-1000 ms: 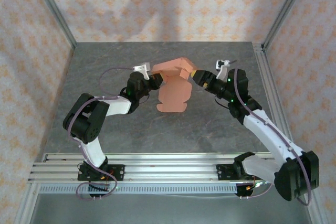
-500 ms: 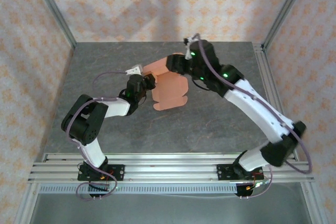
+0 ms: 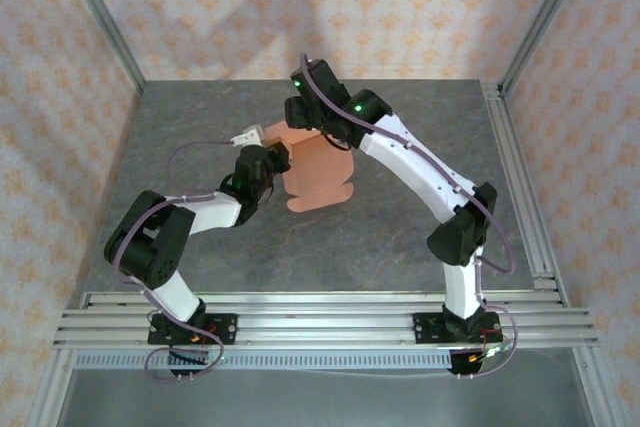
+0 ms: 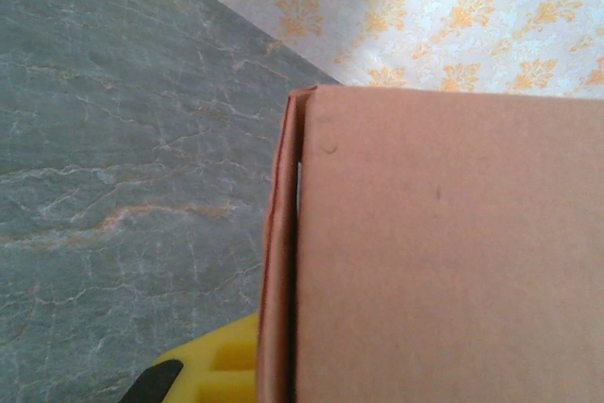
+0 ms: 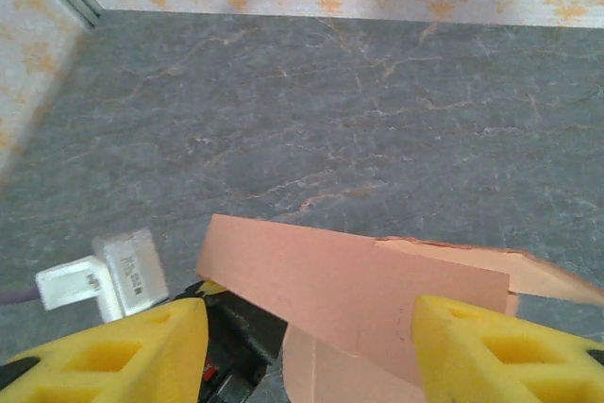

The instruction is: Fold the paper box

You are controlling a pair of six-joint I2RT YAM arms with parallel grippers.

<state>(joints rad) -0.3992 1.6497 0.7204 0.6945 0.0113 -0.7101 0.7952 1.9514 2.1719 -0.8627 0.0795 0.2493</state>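
The paper box (image 3: 322,179) is a salmon-pink die-cut sheet lying mid-table, its far panel folded up. My left gripper (image 3: 272,159) holds the box's left edge. In the left wrist view the paper box (image 4: 444,252) takes up the right half, and its doubled edge runs down against one yellow finger (image 4: 212,365) of my left gripper (image 4: 283,379); the other finger is hidden behind the card. My right gripper (image 3: 312,135) hangs over the far-left part of the box. Its fingers stand wide apart in the right wrist view, my right gripper (image 5: 311,356) straddling the raised panel (image 5: 349,290) without touching it.
The grey marble-patterned tabletop (image 3: 400,227) surrounds the box. Patterned walls and metal frame posts (image 3: 540,17) close in the back and sides. The left wrist's white camera mount (image 5: 104,276) sits close to my right gripper's left finger. The right arm reaches diagonally across the table's right half.
The right arm has swung from the box's right side across to above its far-left part. The box and my left gripper have shifted slightly left.
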